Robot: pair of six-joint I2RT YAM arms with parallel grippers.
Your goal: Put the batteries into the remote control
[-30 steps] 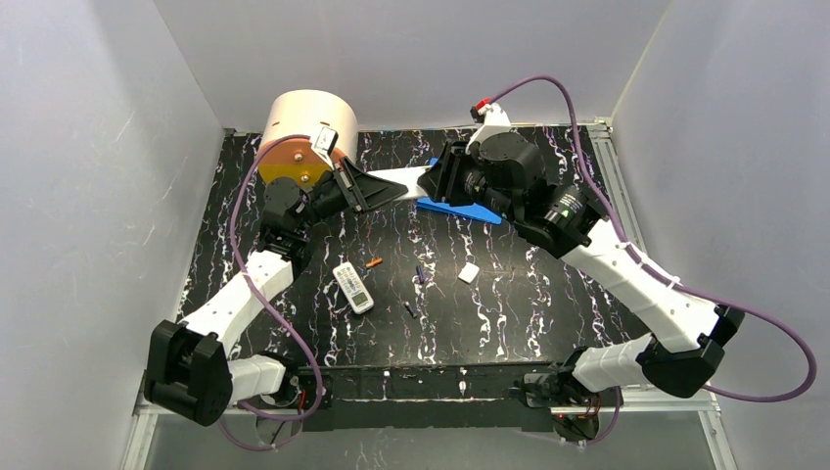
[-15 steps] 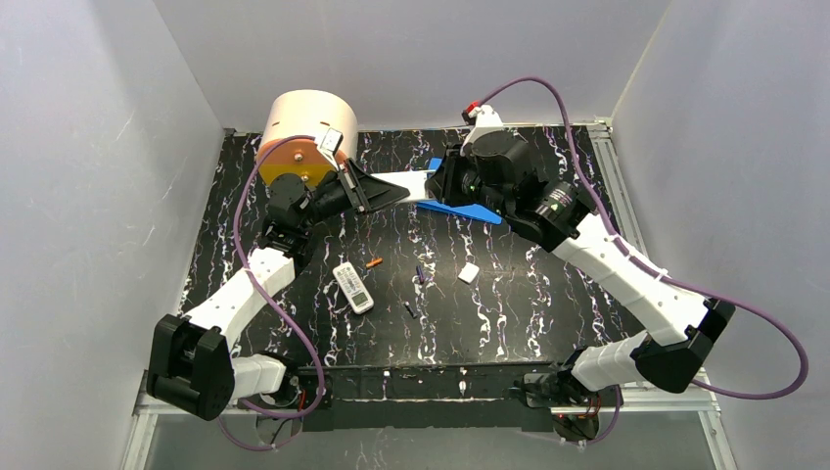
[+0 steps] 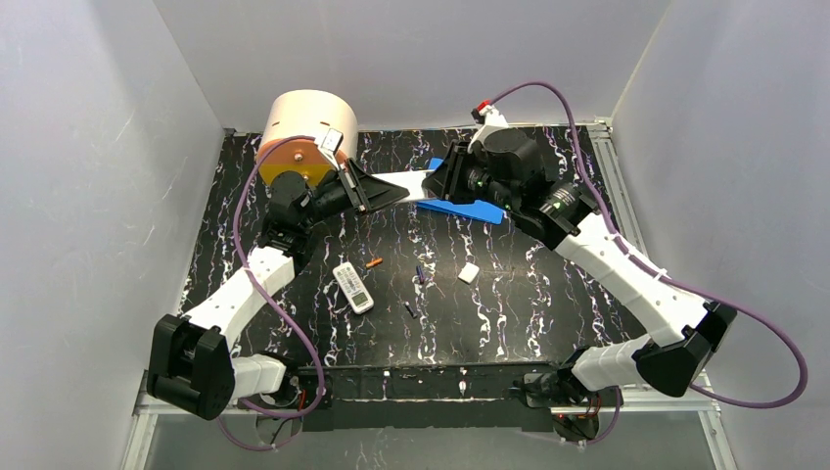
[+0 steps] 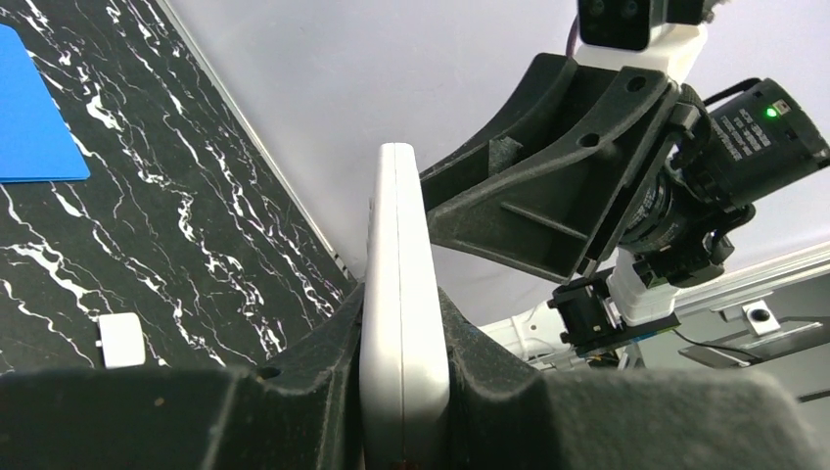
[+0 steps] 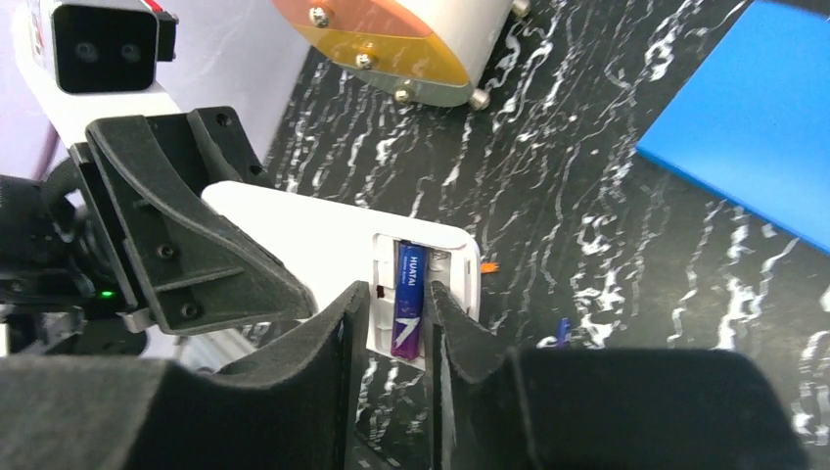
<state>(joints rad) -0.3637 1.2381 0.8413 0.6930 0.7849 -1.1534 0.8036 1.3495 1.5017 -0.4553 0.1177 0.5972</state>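
On the right gripper (image 5: 396,331) the fingers stand narrow on either side of a purple battery (image 5: 407,294), which is seated in the open bay of the white remote (image 5: 323,230). Contact cannot be confirmed. The left gripper (image 4: 399,335) is clamped on that remote's far end. An orange battery (image 3: 373,262) lies on the table (image 3: 548,294), just beside a second remote (image 3: 353,288).

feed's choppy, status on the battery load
Left pincer shut on white remote. Right pincer flanks purple battery in its open bay, grip unclear. Nothing blocking the bay.
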